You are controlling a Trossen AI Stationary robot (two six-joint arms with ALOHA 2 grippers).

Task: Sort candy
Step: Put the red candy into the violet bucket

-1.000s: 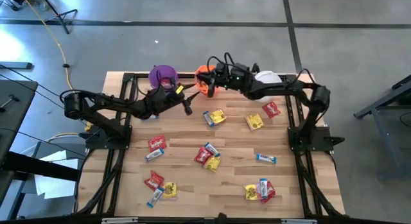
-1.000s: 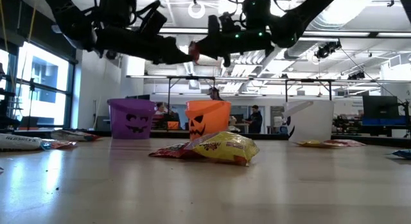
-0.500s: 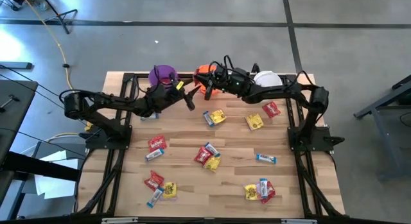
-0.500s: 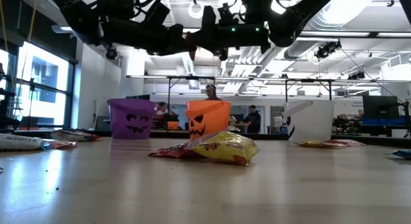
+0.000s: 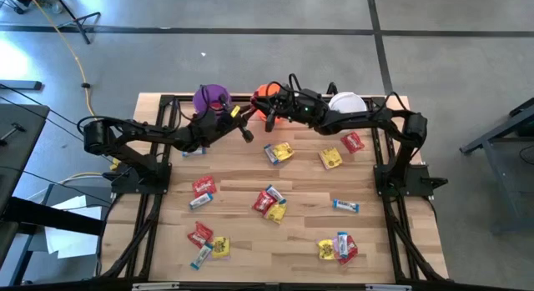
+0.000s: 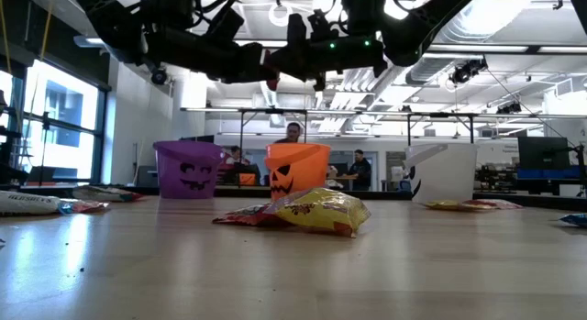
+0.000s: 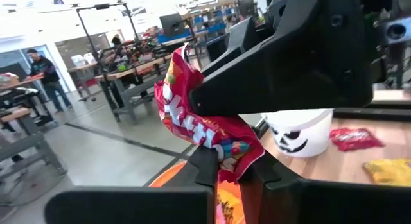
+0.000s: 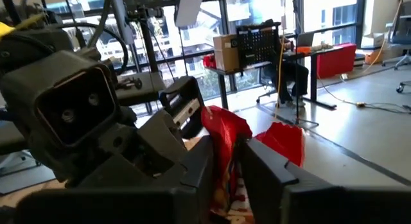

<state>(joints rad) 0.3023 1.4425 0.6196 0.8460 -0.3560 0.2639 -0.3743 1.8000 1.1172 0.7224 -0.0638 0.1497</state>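
Observation:
A red candy packet (image 7: 192, 115) hangs in the air between my two grippers, at the left edge of the orange bucket (image 5: 265, 91) as seen from above. My left gripper (image 7: 234, 166) reaches in level from the table's left and is shut on the packet. My right gripper (image 5: 272, 112) comes level from the right and meets the same packet (image 8: 225, 131) at its upper part. I cannot tell whether it still grips. The purple bucket (image 5: 212, 97) and white bucket (image 5: 345, 101) stand along the far edge. More candy (image 5: 279, 152) lies flat on the table. My left gripper pinches the crumpled lower end of the red packet (image 7: 230, 150) between its two fingers (image 7: 207, 161). The fingers come in level from the table's left. The packet stands up above them, lifted clear of the table and the buckets.
Red, yellow and blue-and-white sweets lie scattered over the middle (image 5: 269, 202) and near parts (image 5: 337, 248) of the wooden table. A black frame (image 5: 163, 103) runs along the table's edges. People and desks show in the room behind the far edge.
My right gripper has carried the red packet a little toward the table's left, up to the left gripper. My left gripper has shut on the packet's lower end.

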